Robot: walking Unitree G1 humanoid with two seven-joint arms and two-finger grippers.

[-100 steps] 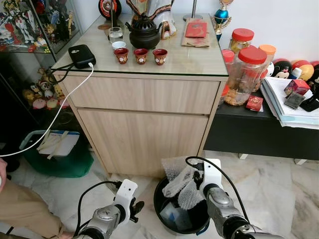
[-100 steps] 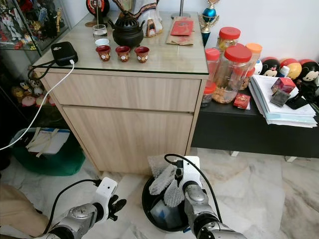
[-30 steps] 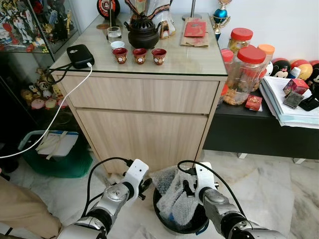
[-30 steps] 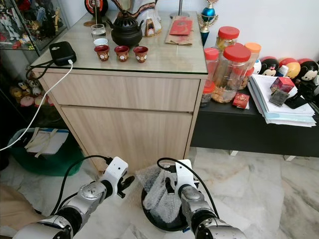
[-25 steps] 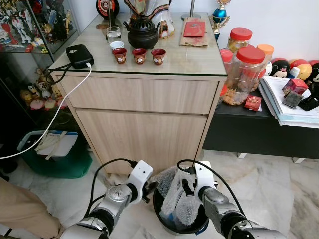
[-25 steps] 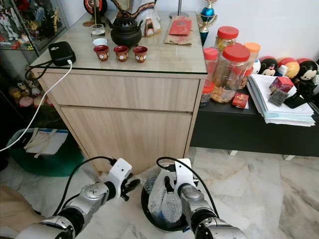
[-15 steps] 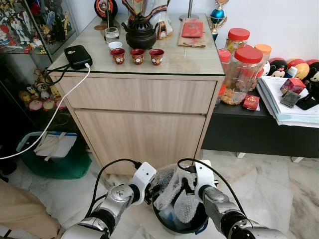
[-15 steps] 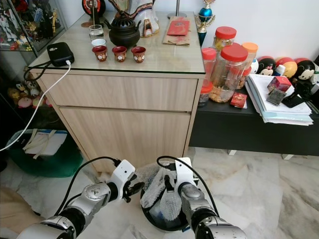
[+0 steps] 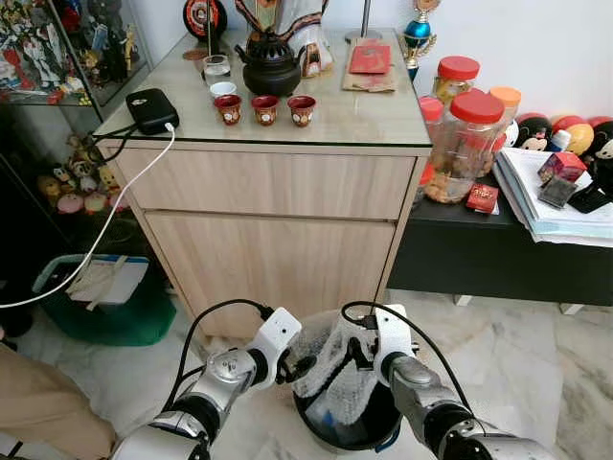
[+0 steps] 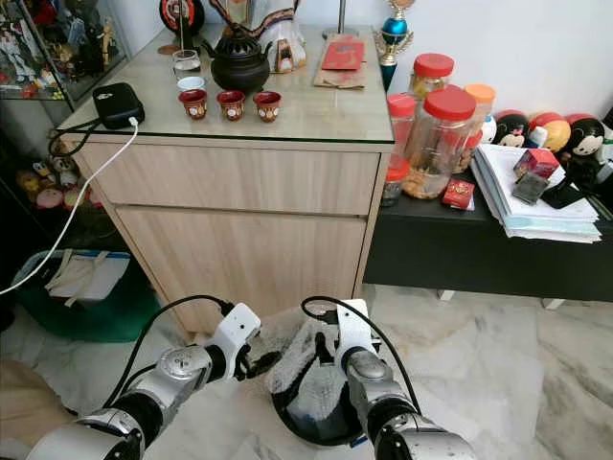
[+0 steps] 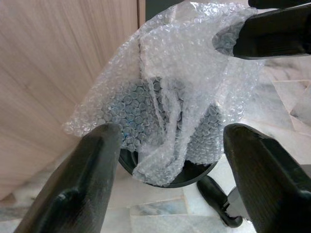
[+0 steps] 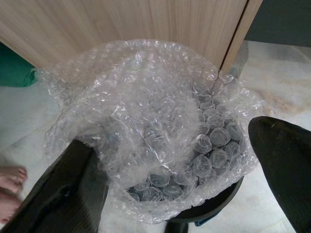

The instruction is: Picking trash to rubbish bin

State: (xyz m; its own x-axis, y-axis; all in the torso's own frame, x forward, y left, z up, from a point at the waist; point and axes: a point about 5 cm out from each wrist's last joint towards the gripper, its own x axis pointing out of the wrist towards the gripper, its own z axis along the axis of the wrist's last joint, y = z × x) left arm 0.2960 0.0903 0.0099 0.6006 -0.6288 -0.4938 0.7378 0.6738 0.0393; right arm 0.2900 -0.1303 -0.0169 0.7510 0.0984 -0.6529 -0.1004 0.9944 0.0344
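The right gripper hangs directly over the rubbish bin, its 2 black fingers spread wide with the bubble wrap lying in the gap between them rather than pinched; from its wrist view the fingers straddle the sheet on either side. Whether the pads touch the plastic cannot be told for certain.

The left gripper reaches in from the robot's left, above the bin's rim, fingers also apart, pointing across at the near edge of the wrap. Its tips sit just beside the crumpled sheet (possibly brushing it), and the right gripper's fingers stand on the far side of the wrap.

The wrap itself is a loose, puffed bundle sitting in the mouth of the black bin, its lower part down inside and its upper folds billowing above and over the rim, mostly toward the wooden cabinet behind. So the thing lies straight below the right gripper and sideways, to the right, of the left one. It has no clear long axis; it is a rumpled mound, widest across the rim.

The right arm looks the nearer and better placed to press the bundle downward, while the left seems suited to tucking in the overhanging flap. The bin stands on the marble floor close against the cabinet front.
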